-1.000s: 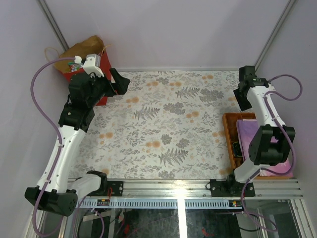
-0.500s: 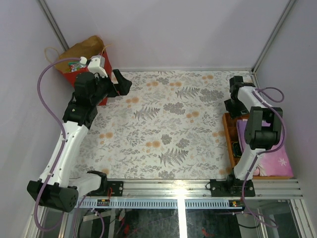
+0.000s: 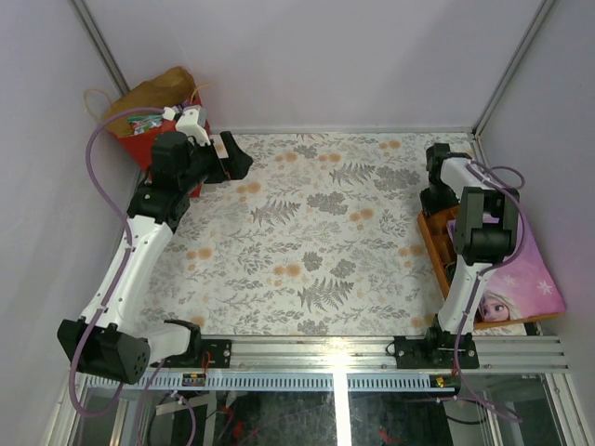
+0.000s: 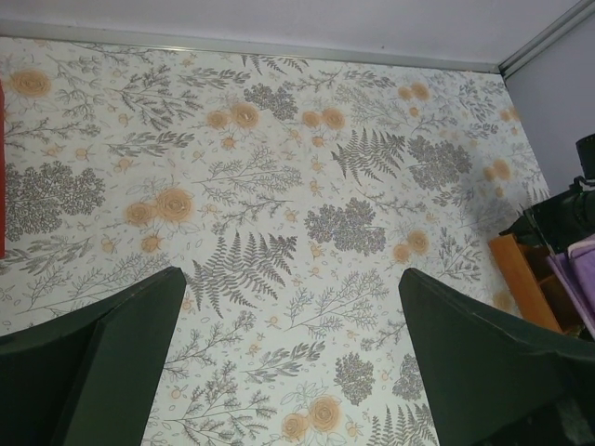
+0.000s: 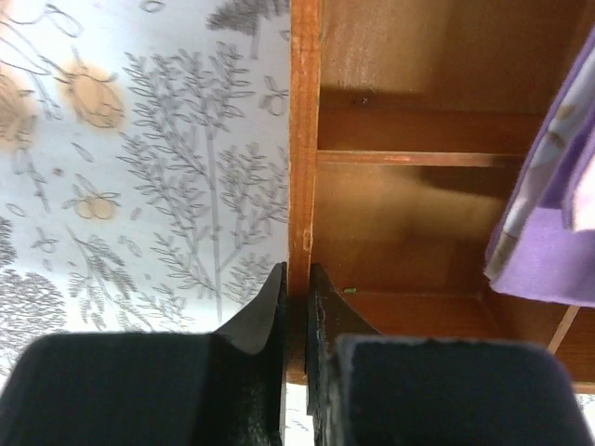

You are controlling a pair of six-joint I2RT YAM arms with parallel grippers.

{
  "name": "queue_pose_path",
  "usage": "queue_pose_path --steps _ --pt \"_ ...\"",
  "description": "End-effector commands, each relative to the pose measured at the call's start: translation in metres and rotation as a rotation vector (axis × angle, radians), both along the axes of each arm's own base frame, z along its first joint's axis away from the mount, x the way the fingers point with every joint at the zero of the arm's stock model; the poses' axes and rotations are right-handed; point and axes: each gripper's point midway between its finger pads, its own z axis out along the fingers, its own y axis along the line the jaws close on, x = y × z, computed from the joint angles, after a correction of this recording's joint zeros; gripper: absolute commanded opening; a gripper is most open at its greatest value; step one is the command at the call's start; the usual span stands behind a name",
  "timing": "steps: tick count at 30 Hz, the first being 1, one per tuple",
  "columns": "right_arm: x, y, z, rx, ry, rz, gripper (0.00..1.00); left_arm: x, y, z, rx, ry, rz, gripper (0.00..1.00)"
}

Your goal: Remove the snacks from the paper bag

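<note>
The red paper bag (image 3: 139, 104) stands in the far left corner with its brown inside showing. A few snacks (image 3: 141, 128) peek from its mouth, mostly hidden by my left arm. My left gripper (image 3: 238, 160) hovers just right of the bag, open and empty. In the left wrist view it (image 4: 290, 279) looks down on the bare floral mat, with a sliver of the bag's red side (image 4: 2, 167) at the left edge. My right gripper (image 5: 296, 279) is shut on the left wall of the orange wooden tray (image 5: 303, 139), one finger on each side.
The tray (image 3: 433, 243) lies at the right edge of the table, skewed. A flat purple item with a cartoon princess (image 3: 517, 279) lies on it and hangs over its right side. The floral mat (image 3: 316, 232) covers the table. Grey walls close in on three sides.
My right gripper came down onto the tray's left wall and shut on it. The tray and purple item have skewed to the right. My left gripper swung slightly right, away from the bag.
</note>
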Motion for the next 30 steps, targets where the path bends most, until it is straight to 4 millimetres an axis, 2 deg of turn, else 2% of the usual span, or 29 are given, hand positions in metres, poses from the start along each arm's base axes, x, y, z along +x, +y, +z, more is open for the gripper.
queue_pose_path --steps 1,6,8,12,18,20,21,22,24,25,26,30 --pt "0.051 -0.003 0.014 -0.033 -0.095 0.072 0.0 0.002 0.0 0.008 0.005 -0.016 -0.02 1.0" --pt "0.108 -0.004 0.024 -0.04 -0.172 0.085 0.0 0.006 0.001 0.004 0.006 -0.003 -0.027 1.0" --pt "0.14 -0.005 0.039 -0.042 -0.242 0.077 0.0 0.008 0.002 0.002 0.007 0.001 -0.027 1.0" --pt "0.194 -0.003 0.044 -0.022 -0.373 0.048 0.0 0.014 0.003 -0.003 0.017 0.016 -0.033 1.0" --pt "0.293 0.005 0.056 0.031 -0.717 0.052 0.0 0.024 0.004 -0.012 0.052 0.052 -0.049 1.0" --pt "0.328 0.006 0.083 0.034 -0.89 0.069 0.01 0.027 0.004 -0.015 0.066 0.067 -0.052 1.0" --pt "0.34 0.006 0.096 0.033 -0.968 0.083 0.06 0.029 0.004 -0.016 0.071 0.075 -0.053 1.0" --pt "0.347 0.004 0.108 0.025 -1.026 0.084 0.23 0.031 0.004 -0.016 0.073 0.077 -0.053 1.0" --pt "0.354 -0.008 0.135 -0.037 -1.109 0.075 0.72 0.032 0.003 -0.019 0.07 0.091 -0.063 1.0" --pt "0.355 -0.013 0.15 -0.068 -1.135 0.082 0.92 0.031 0.001 -0.02 0.065 0.094 -0.07 1.0" --pt "0.353 -0.02 0.162 -0.1 -1.147 0.087 0.99 0.03 0.0 -0.02 0.061 0.097 -0.075 1.0" --pt "0.332 -0.029 0.206 -0.135 -1.169 0.165 1.0 0.026 -0.003 -0.018 0.041 0.094 -0.088 1.0"
